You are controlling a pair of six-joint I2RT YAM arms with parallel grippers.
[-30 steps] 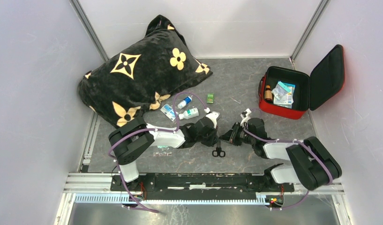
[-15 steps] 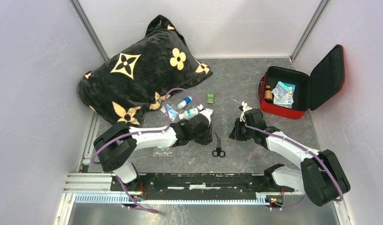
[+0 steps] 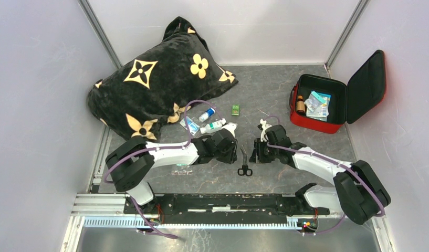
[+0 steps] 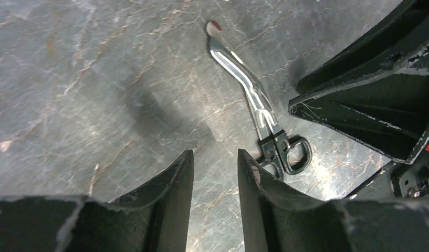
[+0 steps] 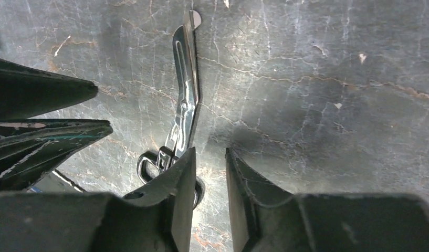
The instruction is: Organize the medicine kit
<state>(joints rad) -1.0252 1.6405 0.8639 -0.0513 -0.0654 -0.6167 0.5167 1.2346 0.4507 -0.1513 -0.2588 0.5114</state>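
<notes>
Medicine kit (image 3: 313, 125) open, partly filled; scissors (image 3: 244, 160), bottles (image 3: 212, 126) left on surface (image 3: 264, 89). Left end effector (image 4: 216, 157), right end effector (image 5: 210, 155): parted, empty.

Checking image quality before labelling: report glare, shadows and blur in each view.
Top external: evenly lit, sharp. Left wrist: glare streaks along the bent steel scissors with black handles, soft dark shadow on the grey marbled tabletop. Right wrist: the blades gleam; shadow ahead of the black fingers.
</notes>
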